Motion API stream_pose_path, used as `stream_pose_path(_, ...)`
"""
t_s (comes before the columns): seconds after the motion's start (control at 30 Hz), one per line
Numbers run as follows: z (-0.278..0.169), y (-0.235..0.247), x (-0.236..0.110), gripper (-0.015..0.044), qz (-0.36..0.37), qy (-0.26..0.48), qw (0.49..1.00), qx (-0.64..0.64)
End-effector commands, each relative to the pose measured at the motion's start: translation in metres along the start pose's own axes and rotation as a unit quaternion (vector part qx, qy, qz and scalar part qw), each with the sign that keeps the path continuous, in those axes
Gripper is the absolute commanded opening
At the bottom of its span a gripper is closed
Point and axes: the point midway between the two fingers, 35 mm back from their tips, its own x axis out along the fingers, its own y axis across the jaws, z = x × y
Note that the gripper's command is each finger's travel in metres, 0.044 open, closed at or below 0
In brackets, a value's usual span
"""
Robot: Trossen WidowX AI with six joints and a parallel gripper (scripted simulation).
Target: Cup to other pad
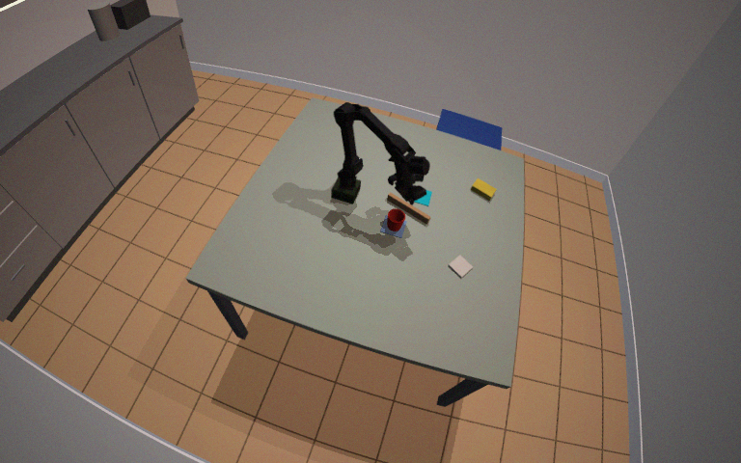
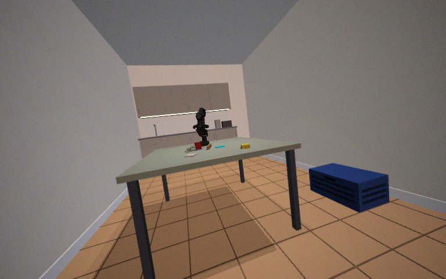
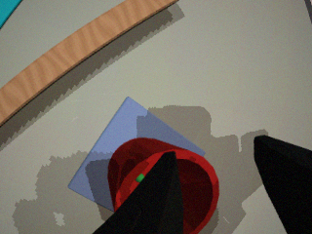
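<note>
A red cup (image 1: 396, 220) (image 2: 197, 145) (image 3: 200, 187) stands upright on the blue pad (image 1: 387, 231) (image 3: 122, 127). A small green marble (image 3: 140, 178) shows inside the cup; the finger hides part of the inside. A cyan pad (image 1: 425, 199) (image 2: 219, 146) (image 3: 7, 9) lies on the other side of a wooden bar, with nothing on it. My gripper (image 1: 417, 197) (image 3: 215, 154) is partly open and empty, pointing down above the table near the bar and the cyan pad in the top view. In the wrist view one finger overlaps the cup and the other is to its right.
The wooden bar (image 1: 418, 213) (image 2: 208, 146) (image 3: 73, 54) lies between the blue and cyan pads. A yellow block (image 1: 483, 188) (image 2: 245, 145) lies beyond the cyan pad. A pale square tile (image 1: 460, 265) (image 2: 190, 154) lies farther out from the arm. A blue crate (image 2: 348, 183) stands on the floor.
</note>
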Motion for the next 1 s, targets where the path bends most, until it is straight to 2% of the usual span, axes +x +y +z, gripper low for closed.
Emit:
stream_pose_path(0.0, -0.051, 0.037, 0.011, 0.0148, 0.191, 0.059, 0.975, -0.096)
stream_pose_path(0.4, -0.056, 0.032, 0.015, 0.0148, 0.194, 0.059, 0.974, -0.097)
stream_pose_path(0.97, -0.060, 0.040, 0.041, 0.0148, 0.193, 0.059, 0.974, -0.097)
